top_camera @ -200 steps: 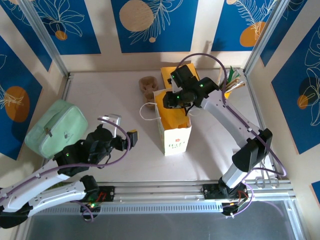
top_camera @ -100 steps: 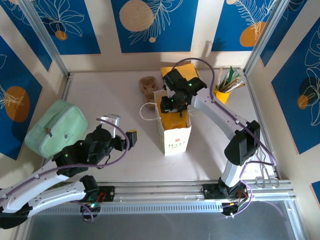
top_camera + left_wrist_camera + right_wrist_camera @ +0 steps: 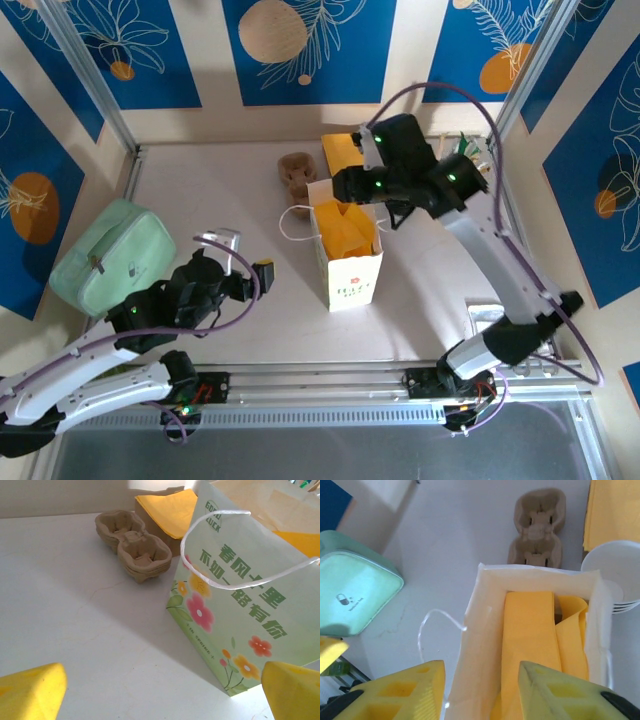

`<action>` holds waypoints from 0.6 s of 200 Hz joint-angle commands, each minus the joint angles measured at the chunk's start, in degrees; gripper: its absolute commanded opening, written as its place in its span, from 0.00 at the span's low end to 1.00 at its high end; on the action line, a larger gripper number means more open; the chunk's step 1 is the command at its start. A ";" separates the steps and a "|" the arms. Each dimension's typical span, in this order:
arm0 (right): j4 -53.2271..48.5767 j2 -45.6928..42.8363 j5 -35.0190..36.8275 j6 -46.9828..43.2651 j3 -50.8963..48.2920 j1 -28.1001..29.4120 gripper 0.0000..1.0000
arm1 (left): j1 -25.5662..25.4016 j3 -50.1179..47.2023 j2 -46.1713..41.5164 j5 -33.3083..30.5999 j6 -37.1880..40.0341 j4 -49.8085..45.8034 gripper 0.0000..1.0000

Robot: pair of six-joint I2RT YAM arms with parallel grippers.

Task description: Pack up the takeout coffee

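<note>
Two empty grippers: right gripper (image 3: 481,677) half-open over white paper bag (image 3: 487,587) mouth, left gripper (image 3: 162,687) wide beside bag. Hidden takeout coffee probably inside bag under yellow napkins (image 3: 527,630). Retreat straight up, clear of rim.

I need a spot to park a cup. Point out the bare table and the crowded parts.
Free: the table between the green pouch and the paper bag; also right of the bag, up to the right arm. Crowded: behind the bag, where the cup carrier and yellow napkins sit.
</note>
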 commanded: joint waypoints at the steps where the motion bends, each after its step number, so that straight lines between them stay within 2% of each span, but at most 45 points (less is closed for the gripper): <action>1: 4.82 -6.97 0.56 -0.72 -6.80 -0.63 0.48 | 0.95 1.32 0.99 -2.84 1.67 -0.07 0.99; 17: 9.44 -12.80 2.02 -1.22 -14.05 -1.60 0.55 | 1.89 2.26 2.14 -2.92 2.97 -0.44 0.99; 47: 14.24 -21.77 2.85 -2.13 -25.79 -6.90 0.58 | 4.91 1.34 2.88 -4.91 8.75 1.77 0.99; 86: 20.71 -30.18 4.41 -2.83 -41.08 -17.86 0.75 | 14.94 -4.05 1.44 -3.72 16.37 9.39 0.99; 120: 22.96 -33.56 7.03 -2.95 -48.78 -26.45 0.91 | 23.10 -10.32 1.96 -5.30 20.93 17.94 0.99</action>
